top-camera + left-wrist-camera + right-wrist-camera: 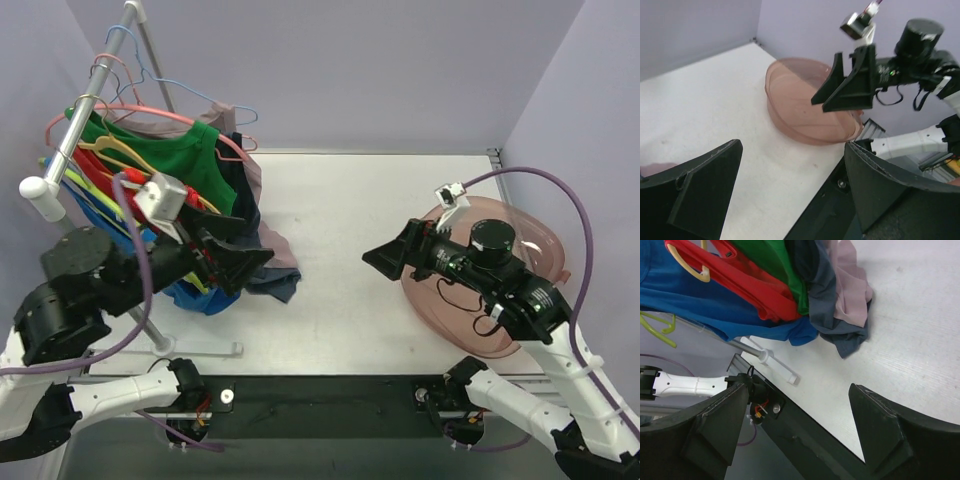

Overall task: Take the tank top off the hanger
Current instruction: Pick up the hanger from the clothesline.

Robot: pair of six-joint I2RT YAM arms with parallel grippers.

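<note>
Several garments hang bunched on the rack [75, 125] at the left: green, red, blue, navy and mauve. The rearmost is the mauve one [280, 248], on a pink hanger [150, 110], and I take it for the tank top; its lower end [852, 285] rests on the table. My left gripper [250, 255] [792, 145] stands open high above the lower hems of the clothes, facing right, with nothing between its fingers. My right gripper [380, 258] [799, 386] hovers open mid-table, pointing at the clothes and well apart from them.
A translucent pink bowl [440, 300] [805, 100] sits at the right under my right arm. The rack's white foot [775, 365] runs along the near table edge. Spare wire hangers [130, 60] hang on the rail. Purple walls close in left, back and right.
</note>
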